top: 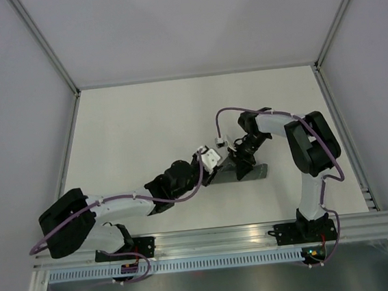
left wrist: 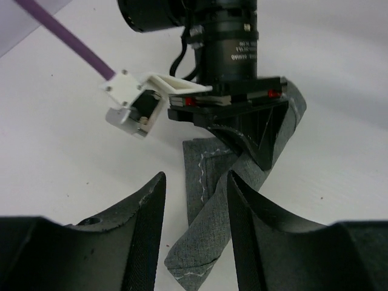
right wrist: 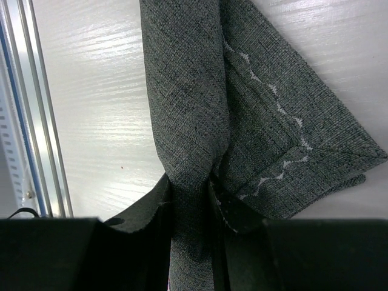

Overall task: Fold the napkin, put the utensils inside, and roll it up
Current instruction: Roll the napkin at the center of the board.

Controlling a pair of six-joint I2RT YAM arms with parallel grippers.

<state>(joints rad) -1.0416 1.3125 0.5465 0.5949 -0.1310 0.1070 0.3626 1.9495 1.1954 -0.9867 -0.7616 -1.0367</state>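
Right gripper point(right wrist: 191, 203) is closed tight on a bunched fold of the napkin point(right wrist: 194, 91), whose long strip runs over the table point(top: 144, 123) toward the left gripper point(left wrist: 195, 182); that one is partly open, straddling the strip's end.

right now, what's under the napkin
Only bare white table shows around the edges of the napkin. Anything lying beneath it or within its folds is covered.
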